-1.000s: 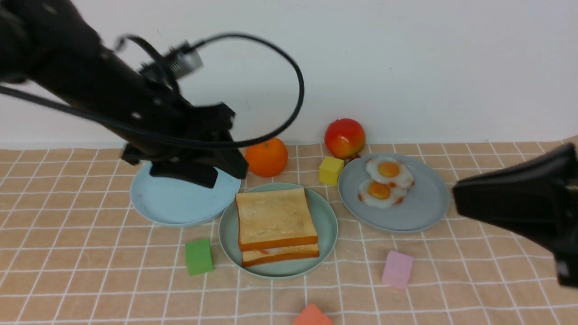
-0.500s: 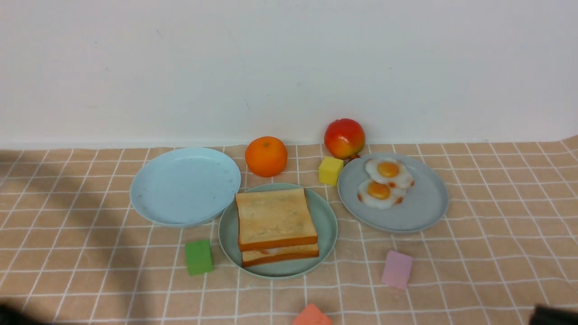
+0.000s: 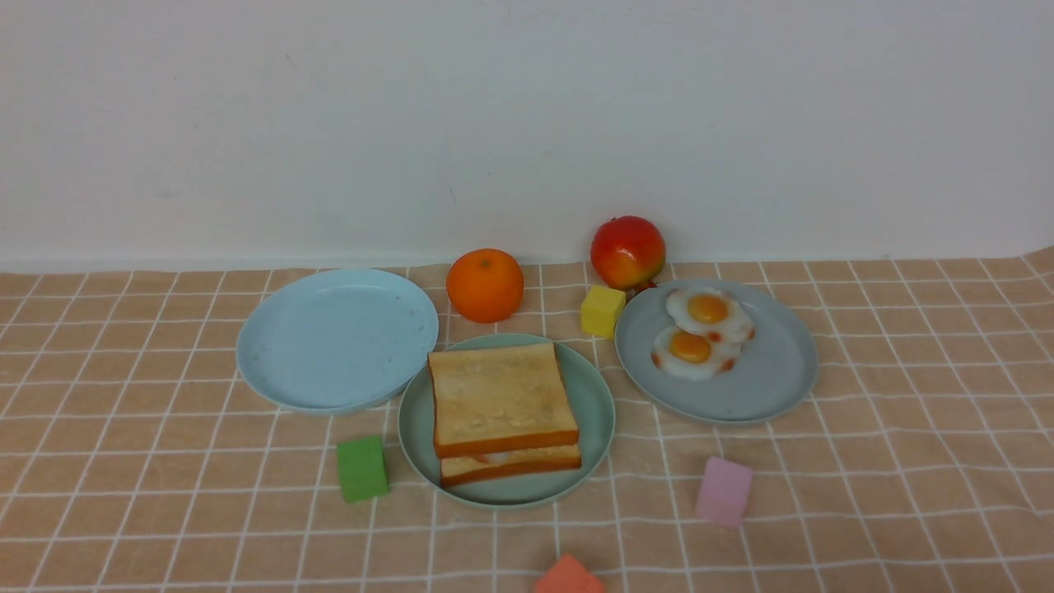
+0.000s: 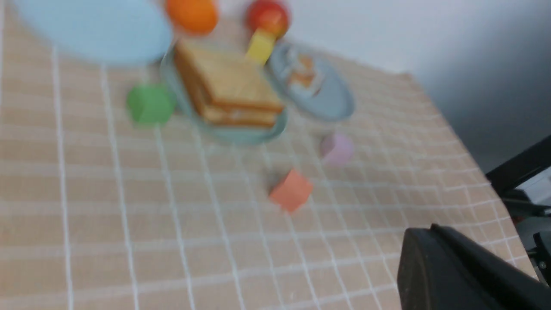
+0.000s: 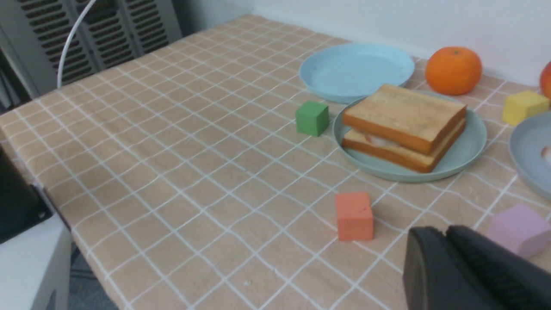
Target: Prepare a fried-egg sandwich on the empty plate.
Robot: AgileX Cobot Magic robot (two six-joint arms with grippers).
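Fried-egg sandwich (image 3: pixel 502 408) stacked on mint-green plate (image 3: pixel 594 405). Sky-blue plate (image 3: pixel 329 338) at ten o'clock, orange (image 3: pixel 485 285) at twelve, egg plate (image 3: pixel 774 380) at two, green cube (image 3: pixel 361 469) at eight. Coral cube (image 5: pixel 354 215) between sandwich and right gripper (image 5: pixel 430 245), jaw gap unreadable. Left gripper (image 4: pixel 424 254) pressed together, well apart from sandwich.

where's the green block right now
Front view: the green block sits just left of the mint-green plate without touching it, nearer the robot than the sky-blue plate.

Smooth matte black left pincer (image 4: pixel 430 243), black right pincer (image 5: pixel 447 234), ribbed pad (image 5: pixel 495 269)
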